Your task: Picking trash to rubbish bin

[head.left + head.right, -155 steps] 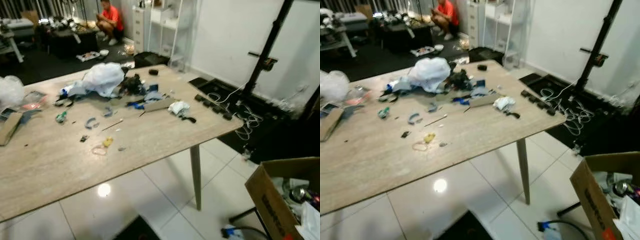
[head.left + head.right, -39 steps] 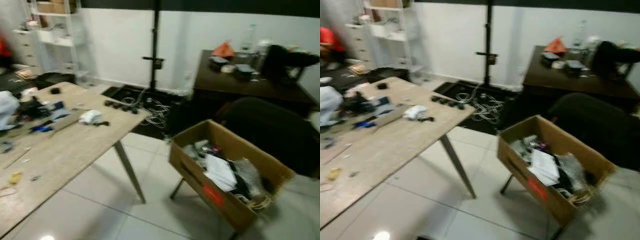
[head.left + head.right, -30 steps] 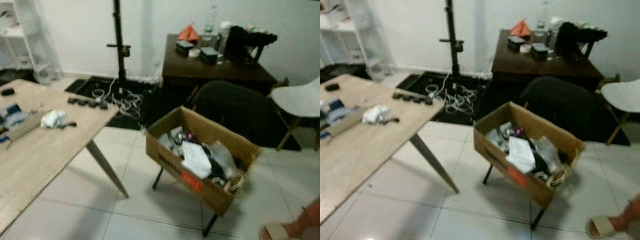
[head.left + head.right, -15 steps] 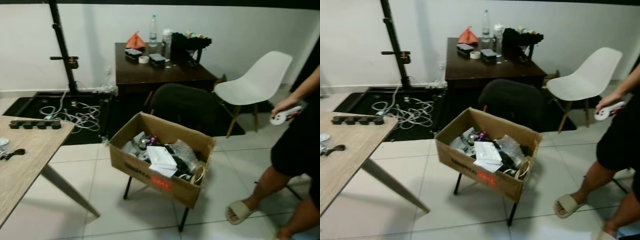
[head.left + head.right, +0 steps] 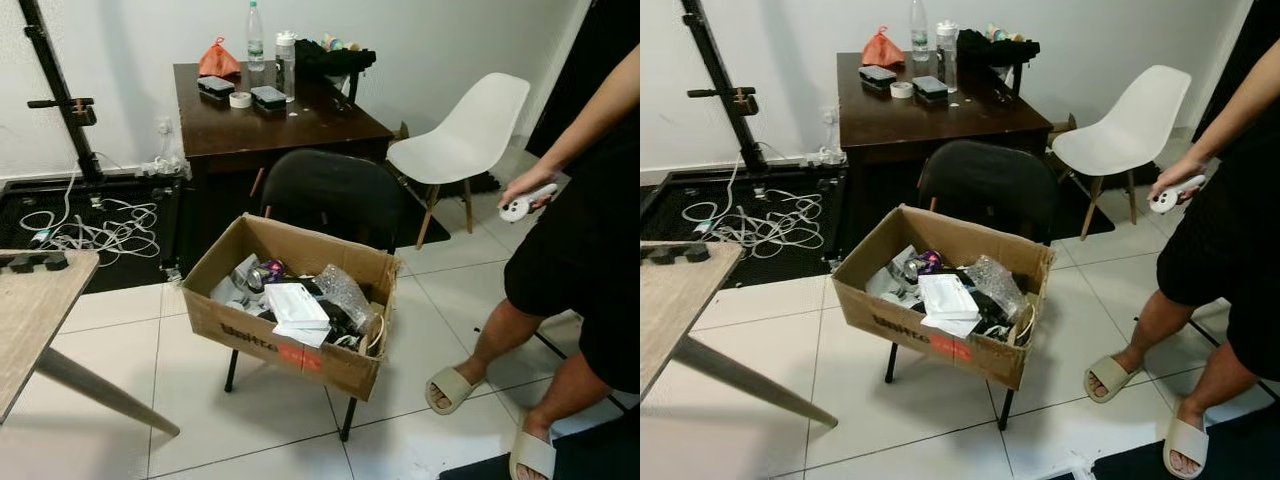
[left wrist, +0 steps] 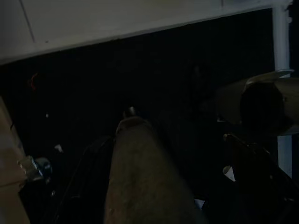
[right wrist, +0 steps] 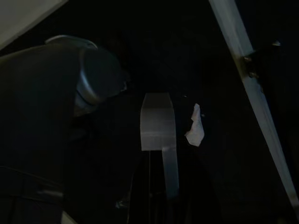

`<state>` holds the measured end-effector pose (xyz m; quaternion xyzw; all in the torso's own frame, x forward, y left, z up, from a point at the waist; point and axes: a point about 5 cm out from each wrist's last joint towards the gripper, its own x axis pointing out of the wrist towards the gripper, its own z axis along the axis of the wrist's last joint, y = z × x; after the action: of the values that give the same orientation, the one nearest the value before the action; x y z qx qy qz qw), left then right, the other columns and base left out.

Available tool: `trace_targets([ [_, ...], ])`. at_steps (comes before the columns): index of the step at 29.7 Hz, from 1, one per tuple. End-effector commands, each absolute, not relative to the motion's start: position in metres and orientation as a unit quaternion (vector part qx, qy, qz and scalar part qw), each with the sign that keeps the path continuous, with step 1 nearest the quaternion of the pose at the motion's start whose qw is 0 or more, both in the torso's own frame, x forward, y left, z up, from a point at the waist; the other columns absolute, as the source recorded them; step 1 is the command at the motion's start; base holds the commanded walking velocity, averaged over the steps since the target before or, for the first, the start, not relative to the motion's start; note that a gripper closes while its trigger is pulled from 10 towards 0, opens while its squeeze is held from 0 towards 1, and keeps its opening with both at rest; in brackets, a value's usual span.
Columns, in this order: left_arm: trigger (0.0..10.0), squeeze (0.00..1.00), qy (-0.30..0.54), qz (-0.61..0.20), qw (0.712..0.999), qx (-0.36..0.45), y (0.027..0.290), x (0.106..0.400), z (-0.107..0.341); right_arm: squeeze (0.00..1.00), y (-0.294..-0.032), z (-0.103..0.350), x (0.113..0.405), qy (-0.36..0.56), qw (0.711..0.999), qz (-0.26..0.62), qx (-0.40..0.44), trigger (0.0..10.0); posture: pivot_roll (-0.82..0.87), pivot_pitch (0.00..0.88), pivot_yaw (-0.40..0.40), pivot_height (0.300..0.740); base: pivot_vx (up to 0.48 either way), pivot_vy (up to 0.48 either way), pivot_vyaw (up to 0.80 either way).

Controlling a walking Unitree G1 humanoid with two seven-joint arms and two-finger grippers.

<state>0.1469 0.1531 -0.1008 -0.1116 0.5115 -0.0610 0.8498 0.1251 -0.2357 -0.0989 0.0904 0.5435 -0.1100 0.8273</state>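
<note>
1. A cardboard box [image 5: 262, 338] serving as the rubbish bin is sitting on the seat of a thin-legged black chair on the white tiled floor [image 5: 190, 400], already filled with crumpled paper, plastic wrap and other scraps.
2. The black chair's backrest is showing just behind the box, and a dark wooden desk [image 5: 300, 118] is standing behind that, carrying a water bottle [image 5: 254, 20], a roll of tape [image 5: 240, 99] and an orange pouch [image 5: 216, 58].
3. A white chair [image 5: 470, 125] is standing beside the desk.
4. A person in black shorts and sandals is standing near the box, with a hand [image 5: 525, 185] holding a white controller [image 5: 520, 205].
5. The corner of a light wooden table [image 5: 30, 315] is jutting in on the box's other side, with tangled white cables [image 5: 90, 225] lying on a black mat beyond it.
6. Both wrist views are very dark; I cannot tell whether either claw is spread or pressed together.
</note>
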Motion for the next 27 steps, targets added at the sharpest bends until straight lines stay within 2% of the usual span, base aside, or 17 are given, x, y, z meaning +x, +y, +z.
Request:
trace_targets([
  [1,10.0,0.0,0.523,-0.063,0.843,-0.111,0.1526,0.1384,-0.104,0.0,-0.2373,-0.101,0.117,0.55,0.821,-0.118,0.094,10.0,-0.16,0.105,0.02,0.74,0.0,0.0,0.0],
  [6,10.0,0.0,0.521,-0.069,0.843,-0.113,0.1529,0.1393,-0.1034,0.0,-0.2369,-0.1008,0.118,0.549,0.822,-0.119,0.095,10.0,-0.16,0.105,0.023,0.74,0.0,0.0,0.0],
  [21,10.0,0.0,0.517,-0.085,0.844,-0.111,0.151,0.1399,-0.1028,0.0,-0.2362,-0.1001,0.1208,0.545,0.825,-0.117,0.094,10.0,-0.16,0.106,0.023,0.74,0.374,0.0,0.0],
  [27,10.0,0.0,0.517,-0.087,0.844,-0.111,0.1504,0.1401,-0.1027,0.0,-0.2366,-0.1003,0.12,0.549,0.823,-0.114,0.093,10.0,-0.16,0.107,0.022,0.74,0.393,0.0,-0.76],
])
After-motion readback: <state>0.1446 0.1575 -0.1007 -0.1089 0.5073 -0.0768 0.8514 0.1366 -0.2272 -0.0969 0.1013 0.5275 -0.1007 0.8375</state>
